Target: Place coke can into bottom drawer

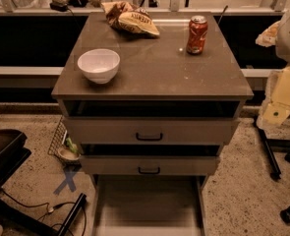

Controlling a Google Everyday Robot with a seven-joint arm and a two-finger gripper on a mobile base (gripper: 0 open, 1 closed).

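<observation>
Your gripper point(278, 107) hangs at the right edge of the camera view, beside the cabinet point(154, 80) and higher than its top, well apart from the can. It holds nothing that you can see. It is wide open. Probably it waits out there so that the view on the cabinet is not blocked.

The coke can point(197, 35) stands upright on the cabinet top, near the back right corner, with bare surface around it. This helps you: a grasp from the side should not hit a neighbour. The bag of chips point(130, 18) lies at the back, left of the can, and the white bowl point(99, 65) stands near the front left corner, both apart from it.

Below the top you see the 2 upper drawers point(149, 132) with black handles. The bottom drawer point(147, 200) is pulled out far toward the camera, so its pale inside lies open to receive the can. The task seems at its start: the can is not yet picked.
</observation>
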